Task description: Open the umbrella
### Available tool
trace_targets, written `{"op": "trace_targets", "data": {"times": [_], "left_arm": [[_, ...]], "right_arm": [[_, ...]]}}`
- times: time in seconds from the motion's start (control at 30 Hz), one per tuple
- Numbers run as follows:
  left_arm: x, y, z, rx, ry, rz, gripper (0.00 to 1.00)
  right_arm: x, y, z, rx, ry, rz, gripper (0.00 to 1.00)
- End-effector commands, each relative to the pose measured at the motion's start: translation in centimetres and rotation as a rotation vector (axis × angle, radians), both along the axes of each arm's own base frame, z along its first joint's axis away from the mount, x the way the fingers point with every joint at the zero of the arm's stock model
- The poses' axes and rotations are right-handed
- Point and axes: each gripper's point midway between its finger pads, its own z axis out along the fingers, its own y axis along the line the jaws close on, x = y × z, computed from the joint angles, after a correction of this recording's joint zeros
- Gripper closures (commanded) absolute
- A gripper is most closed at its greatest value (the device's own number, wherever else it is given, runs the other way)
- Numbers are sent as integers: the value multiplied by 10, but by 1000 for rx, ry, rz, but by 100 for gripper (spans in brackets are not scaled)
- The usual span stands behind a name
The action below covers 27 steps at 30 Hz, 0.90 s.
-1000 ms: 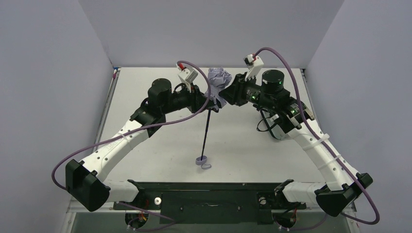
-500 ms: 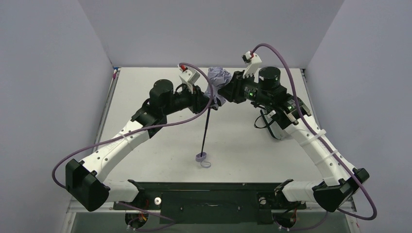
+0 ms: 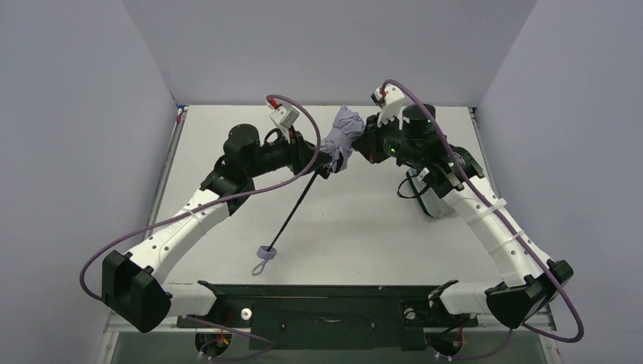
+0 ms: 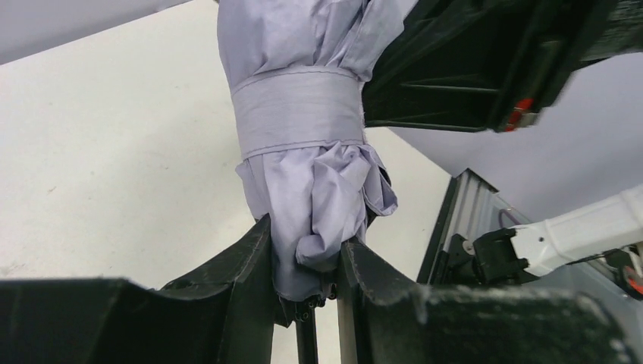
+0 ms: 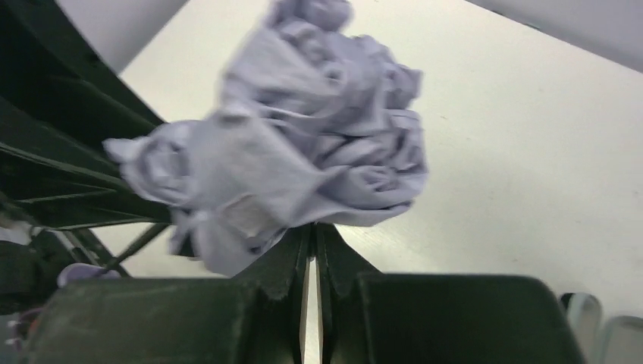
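Left fingers (image 4: 236,282) clamp the umbrella (image 4: 299,114), right fingers (image 5: 282,267) seemingly pinching it.

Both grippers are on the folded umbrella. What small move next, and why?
Probably have the right gripper let go and regrip the flat fabric band to peel it loose. That band is wrapped round the bundled canopy of the pale lavender fabric umbrella, so it cannot spread, while the left gripper clamps the canopy's lower end.
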Motion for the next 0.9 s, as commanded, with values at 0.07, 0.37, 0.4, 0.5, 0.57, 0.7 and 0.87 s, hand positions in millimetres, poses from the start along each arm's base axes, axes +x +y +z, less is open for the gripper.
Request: {"op": "trace_targets", "data": {"times": [0.07,0.37,0.4,0.5,0.57,0.7,0.87], "left_arm": [[-59,1,92,-235,-206,-256,100],[-44,12,98,-276,-172,-192,100],[-33,18,99,-284,-164,-143,100],[-7,36,100,-300,-151,-26,100],[11,45,98,-306,-137,57,100],[29,48,89,-309,-100,107,100],[15,38,80,-134,-313,26,100]], "right_arm": [[35,-41,2,-142,-154,-89,100],[44,-49,5,-158,-194,-88,83],[43,-49,5,-131,-173,-91,73],[51,-67,3,-39,-105,-135,44],[53,-72,0,44,-39,-133,37],[44,-61,1,142,28,-58,33],[40,-63,17,146,-34,-34,30]]}}
